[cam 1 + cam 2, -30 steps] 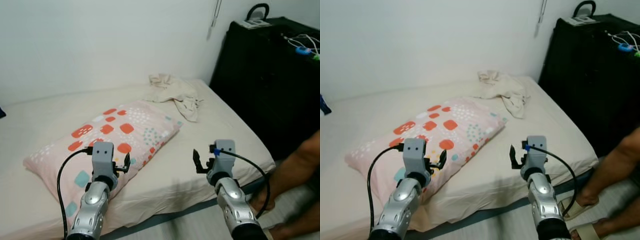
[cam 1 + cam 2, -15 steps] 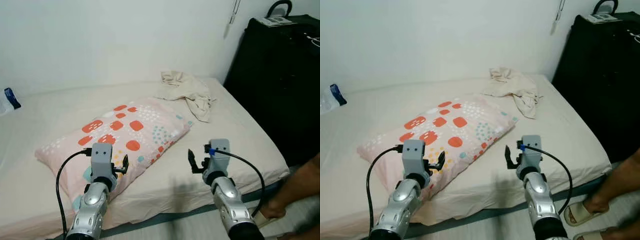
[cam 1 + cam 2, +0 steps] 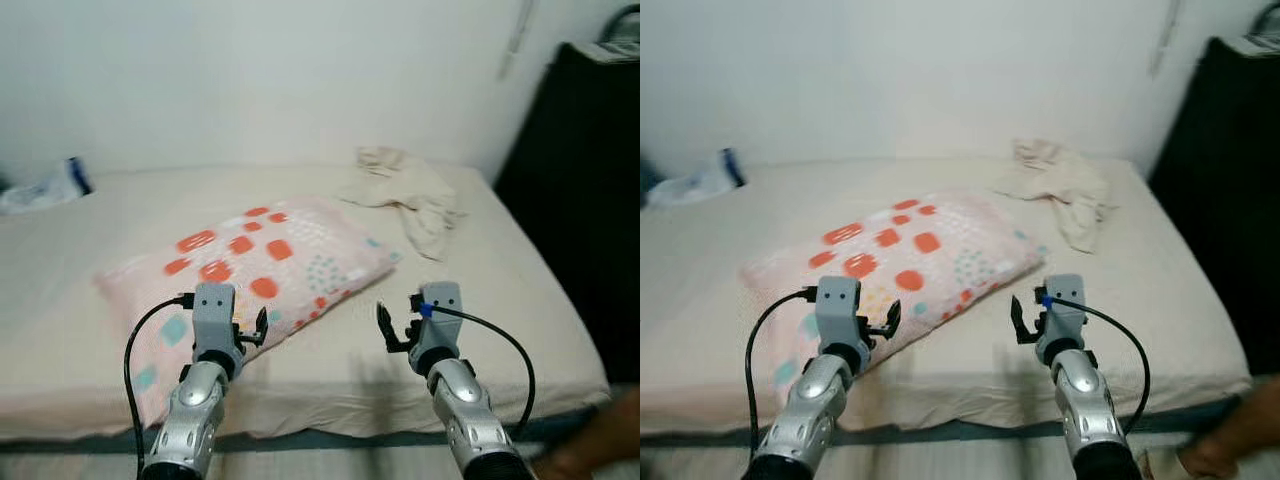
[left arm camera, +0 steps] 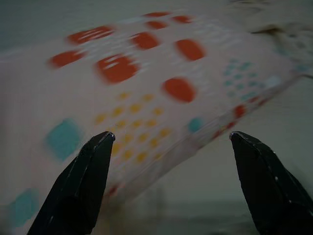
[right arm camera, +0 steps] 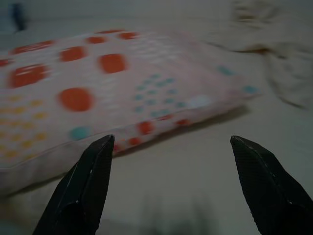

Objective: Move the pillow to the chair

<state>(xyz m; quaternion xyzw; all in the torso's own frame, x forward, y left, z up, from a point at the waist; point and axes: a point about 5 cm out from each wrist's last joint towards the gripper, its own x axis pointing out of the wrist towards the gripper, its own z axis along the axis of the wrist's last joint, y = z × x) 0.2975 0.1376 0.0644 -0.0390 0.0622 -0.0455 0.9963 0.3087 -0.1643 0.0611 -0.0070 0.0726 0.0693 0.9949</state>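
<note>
Pillow (image 3: 255, 265) (pink, with orange and teal patches) lies flat on bed (image 3: 480, 300), slanted across mattress middle. Left gripper (image 3: 252, 328) hovers at pillow's near edge, fingers spread, grasping nothing. Right gripper (image 3: 392, 328) over bare sheet just beside pillow's near corner, fingers likewise spread and empty. Crumpled cloth (image 3: 410, 190) beyond pillow near wall. Black cabinet (image 3: 590, 200) right of bed.

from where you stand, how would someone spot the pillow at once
Look at the bed with the cream sheet along the white wall. The pillow lies slantwise across its middle. Unlike the plain crumpled beige cloth near the far corner, it is pink with orange and teal patches.
</note>
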